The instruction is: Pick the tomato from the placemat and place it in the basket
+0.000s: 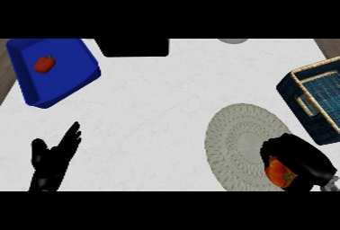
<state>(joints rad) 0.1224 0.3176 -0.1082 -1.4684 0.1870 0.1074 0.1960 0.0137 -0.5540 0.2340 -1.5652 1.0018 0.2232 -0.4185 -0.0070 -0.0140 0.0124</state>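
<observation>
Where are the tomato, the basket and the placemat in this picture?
tomato [279,174]: head view, on its red skin showing under the right hand.
basket [320,95]: head view, on its dark blue woven floor.
placemat [238,130]: head view, on its bare woven surface, left of the basket.

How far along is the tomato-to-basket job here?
Done: the right hand has curled round the tomato. In hand: the tomato is over the placemat, lower right edge. Left: carry it to the basket, which shows nothing inside. Left hand rests open.
</observation>
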